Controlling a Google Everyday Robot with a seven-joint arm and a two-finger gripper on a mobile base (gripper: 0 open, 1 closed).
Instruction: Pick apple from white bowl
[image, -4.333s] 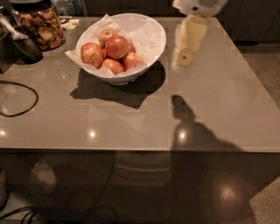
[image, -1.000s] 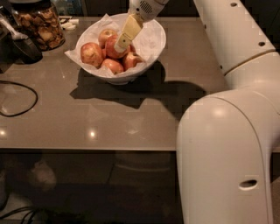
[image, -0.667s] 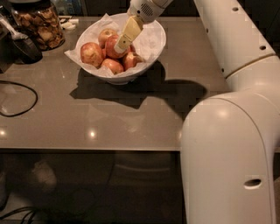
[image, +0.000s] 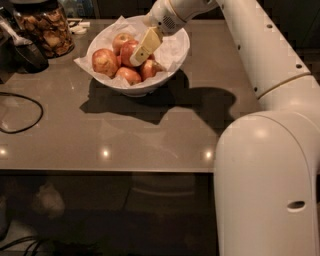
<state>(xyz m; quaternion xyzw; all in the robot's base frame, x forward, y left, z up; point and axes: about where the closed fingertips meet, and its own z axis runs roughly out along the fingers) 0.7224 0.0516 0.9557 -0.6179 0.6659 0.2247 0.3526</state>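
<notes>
Over white bowl (image: 136, 90) amid other apples (image: 104, 61), jar (image: 48, 30) nearby: gripper (image: 143, 48) at apple (image: 126, 53), grip unclear.

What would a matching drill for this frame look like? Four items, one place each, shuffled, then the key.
Items
1. gripper
2. apple
3. glass jar
4. black cable

Places
A. far-left corner of the table
B. down inside the white bowl, among the fruit
C. lying on the table by its left edge
D. in the white bowl, just left of the gripper

Pairs: 1-B, 2-D, 3-A, 4-C
</notes>
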